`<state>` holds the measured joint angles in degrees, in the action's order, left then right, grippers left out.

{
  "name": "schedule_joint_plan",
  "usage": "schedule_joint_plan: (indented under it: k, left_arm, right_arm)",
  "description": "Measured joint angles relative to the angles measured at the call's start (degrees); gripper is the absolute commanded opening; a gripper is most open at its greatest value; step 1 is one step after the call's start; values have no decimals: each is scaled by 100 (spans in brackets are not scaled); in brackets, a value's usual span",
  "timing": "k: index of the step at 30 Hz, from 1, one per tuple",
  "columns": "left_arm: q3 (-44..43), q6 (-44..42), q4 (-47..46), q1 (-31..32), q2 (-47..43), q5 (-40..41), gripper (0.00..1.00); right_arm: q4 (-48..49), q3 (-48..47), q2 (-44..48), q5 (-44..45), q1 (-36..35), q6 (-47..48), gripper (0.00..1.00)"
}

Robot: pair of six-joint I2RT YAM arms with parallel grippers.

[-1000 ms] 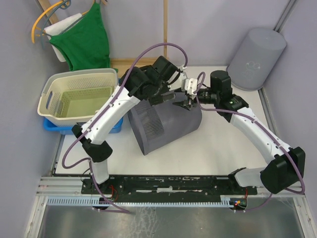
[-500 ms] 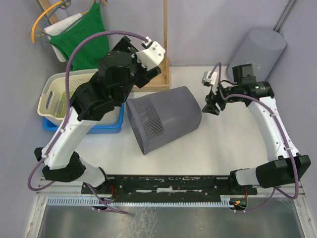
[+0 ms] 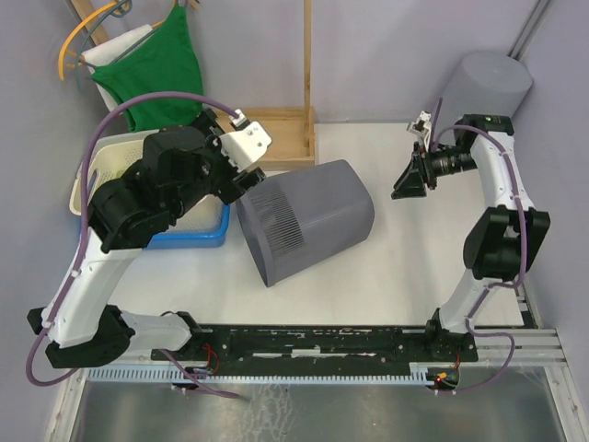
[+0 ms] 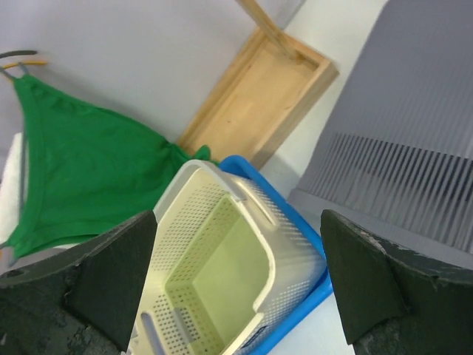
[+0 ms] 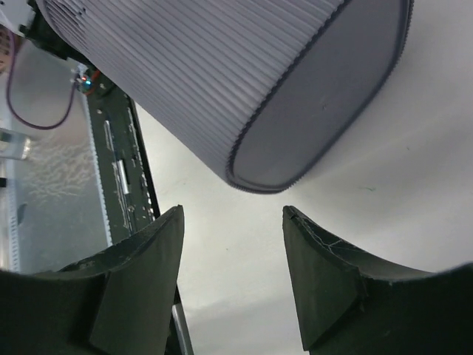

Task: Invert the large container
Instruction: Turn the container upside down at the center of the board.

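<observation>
**Figure. Top view with both wrist views.**

**Count.** There are two grey containers, one cream basket, one blue tray, one wooden tray, one green garment and one yellow hanger. There are two arms, each with one gripper.

**Task object.** The large container (image 3: 308,221) is grey and ribbed. It lies on its side at the middle of the white table (image 3: 405,276). Its wider end faces 7 o'clock and its narrower, closed base faces 2 o'clock.

**Other items.**
- The second grey container (image 3: 483,87) sits at the table's 1 o'clock corner, against the wall and well apart from the first.
- The perforated basket (image 3: 87,175) rests on the blue tray (image 3: 198,235) at 9 o'clock. It is partly hidden under the left arm.
- The wooden tray (image 3: 281,138) lies at 12 o'clock by the back wall.
- The green garment (image 3: 161,78) hangs at 11 o'clock, with the yellow hanger (image 3: 78,32) beside it.

**Left gripper** (image 4: 236,218). The jaws are spread wide, with nothing between them. It hangs over the basket's near corner, close to the 10 o'clock side of the large container. Its wrist view shows a gap between the fingers and the ribbed wall, so it touches neither object.

**Right gripper** (image 5: 233,214). The jaws are parted and released, with nothing gripped. It hangs at the 2 o'clock side of the large container and clear of it. Its wrist view looks past the fingers (image 5: 325,281) at the container's smooth closed base, with bare table showing between the fingers.
</observation>
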<state>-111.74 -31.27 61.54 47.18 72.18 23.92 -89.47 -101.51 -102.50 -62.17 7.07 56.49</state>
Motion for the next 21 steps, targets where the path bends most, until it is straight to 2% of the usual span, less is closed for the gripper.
schedule_joint_plan:
  k: [7,14,21]
  left_arm:
    - [610,144,42,-122,-221,-623,97]
    - [962,190,50,-157,-181,-802,96]
    - [992,192,46,-186,-181,-802,96]
  right_arm:
    - [-232,-278,-1034,-592,-214,267,64]
    - [-234,-848,-1475,-796,-579,282,64]
    - [-234,-901,-1585,-809,-782,136,64]
